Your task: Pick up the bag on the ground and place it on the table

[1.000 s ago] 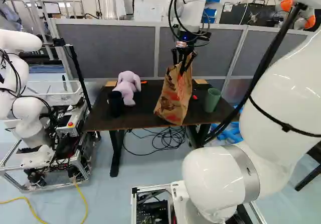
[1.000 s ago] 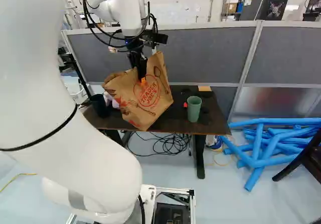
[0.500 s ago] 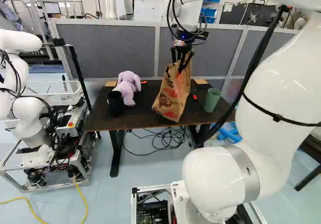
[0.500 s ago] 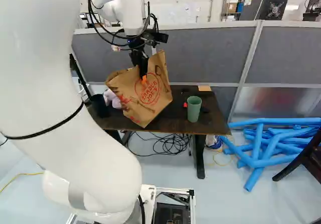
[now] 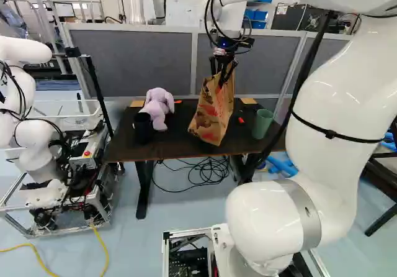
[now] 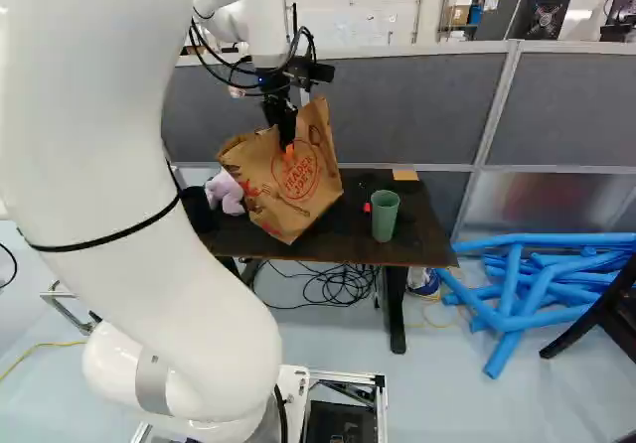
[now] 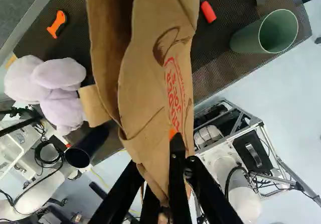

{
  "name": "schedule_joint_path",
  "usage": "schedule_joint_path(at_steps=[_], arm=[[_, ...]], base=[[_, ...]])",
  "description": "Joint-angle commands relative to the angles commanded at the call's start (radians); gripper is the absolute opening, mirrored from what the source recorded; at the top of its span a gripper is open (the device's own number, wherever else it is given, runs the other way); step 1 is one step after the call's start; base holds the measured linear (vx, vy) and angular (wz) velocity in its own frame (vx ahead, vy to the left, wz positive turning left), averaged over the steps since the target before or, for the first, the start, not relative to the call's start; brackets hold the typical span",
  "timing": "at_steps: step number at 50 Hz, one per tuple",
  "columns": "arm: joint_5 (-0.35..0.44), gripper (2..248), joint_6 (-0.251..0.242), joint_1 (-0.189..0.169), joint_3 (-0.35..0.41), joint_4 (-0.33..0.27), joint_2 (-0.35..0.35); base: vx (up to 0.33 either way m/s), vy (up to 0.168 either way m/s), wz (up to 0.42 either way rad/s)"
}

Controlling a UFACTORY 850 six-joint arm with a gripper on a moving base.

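Arm first: glossy white, jointed, reaching out above the dark-topped, black-legged table, presumably so the load can come down from overhead. Brown paper bag with red print is over the front middle of that, tilted, and I can't tell if its bottom touches. Black gripper with orange pads is closed right down on the bag's upper part, just paper pinched in there, which makes sense imo: the base hangs below and can land first. Then there's a floppy lilac plush toy by a black cup on one side, tapered green cup on the other, so I'd lower between them, slowly. Tiny red thing near the green cup, no clue what it is
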Motion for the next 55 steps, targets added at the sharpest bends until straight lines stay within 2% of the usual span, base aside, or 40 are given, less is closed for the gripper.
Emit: schedule_joint_path(at_steps=[26,55], arm=[[0.000,21,0.000,-0.010,-0.093,0.000,-0.087],[-0.009,21,0.000,-0.025,-0.211,0.000,-0.258]], base=[[0.000,0.000,0.000],[0.000,0.000,0.000]])
